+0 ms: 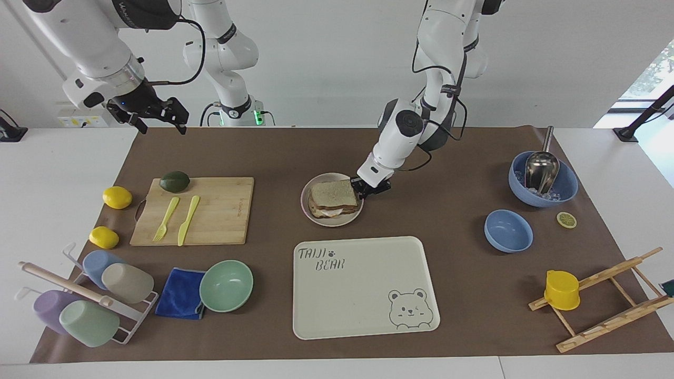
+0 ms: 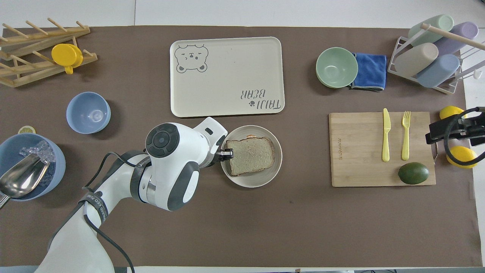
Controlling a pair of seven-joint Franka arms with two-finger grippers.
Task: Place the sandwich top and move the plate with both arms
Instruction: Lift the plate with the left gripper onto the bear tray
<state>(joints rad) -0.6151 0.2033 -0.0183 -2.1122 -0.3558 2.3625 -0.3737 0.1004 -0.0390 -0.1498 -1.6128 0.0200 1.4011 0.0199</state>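
Risk: your left tool (image 1: 363,191) is clenched on the rim of the plate (image 1: 316,217) at one edge only; pull now and the plate may tip or pivot, sliding the sandwich top (image 1: 332,193) off the stack.
Cause: the right tool (image 1: 156,119) hangs released, high over the counter's (image 1: 447,295) corner at the right arm's end, well apart from the plate, so you have no second grip yet.
Sandwich top: lying on the filling, on the plate, just beside your left tool.
Plate: mid-counter, nearer the robots than the tray (image 1: 363,287).
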